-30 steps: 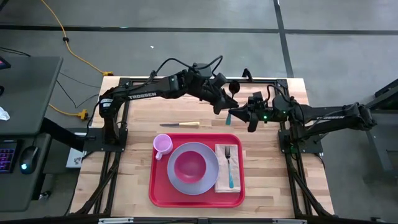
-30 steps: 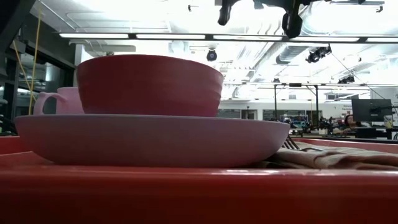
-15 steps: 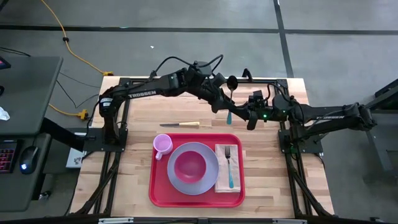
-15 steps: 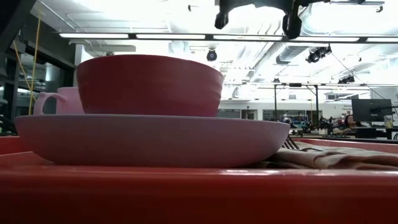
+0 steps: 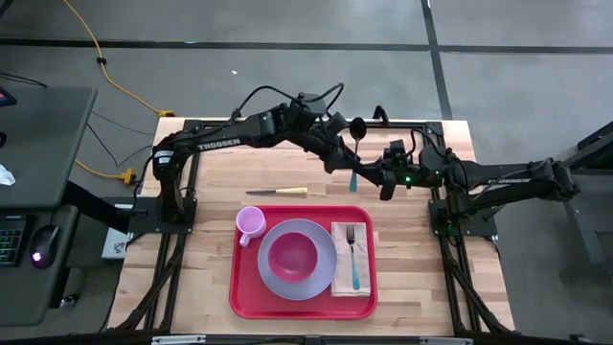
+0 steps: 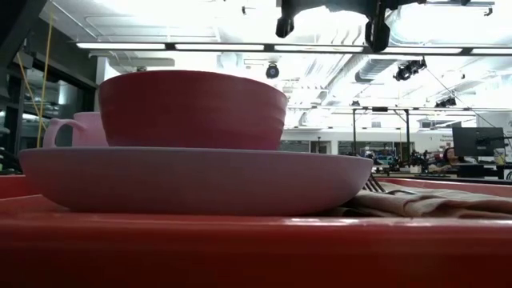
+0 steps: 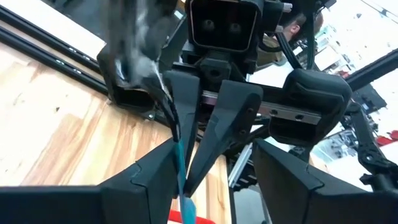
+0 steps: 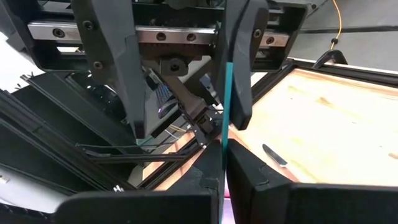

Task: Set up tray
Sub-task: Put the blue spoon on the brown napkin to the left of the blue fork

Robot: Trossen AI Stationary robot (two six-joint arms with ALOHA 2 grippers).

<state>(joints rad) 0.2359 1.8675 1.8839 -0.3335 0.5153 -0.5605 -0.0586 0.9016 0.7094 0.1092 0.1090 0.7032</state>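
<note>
A spoon [image 5: 354, 153] with a dark bowl and a teal handle hangs above the table's far middle, between my two grippers. My right gripper [image 5: 372, 174] is shut on it. My left gripper [image 5: 337, 158] stands open with its fingers [image 8: 118, 62] on either side of the handle; whether one still touches it I cannot tell. The red tray [image 5: 244, 302] lies near the front edge. It carries a lilac plate [image 5: 278, 280] with a pink bowl [image 5: 292, 254], a pink cup [image 5: 251, 222], and a tan napkin [image 5: 369, 283] with a fork [image 5: 354, 254]. My right gripper pinches the spoon's teal handle [image 8: 226, 134] between its two fingers, which come level from the table's right and lie across the handle. The spoon is lifted clear of the table, its bowl [image 5: 357, 125] toward the far edge and the handle's end [image 7: 188, 208] toward the near one.
A knife [image 5: 278, 192] with a pale handle lies on the bare wood just beyond the tray's far rim. The arms' black frames [image 5: 177, 206] stand along the table's left and right sides. Bare wood shows on both sides of the tray.
My left gripper has opened around the spoon's handle while staying where it was. The spoon has stayed up in my right gripper, which has kept still and shut.
</note>
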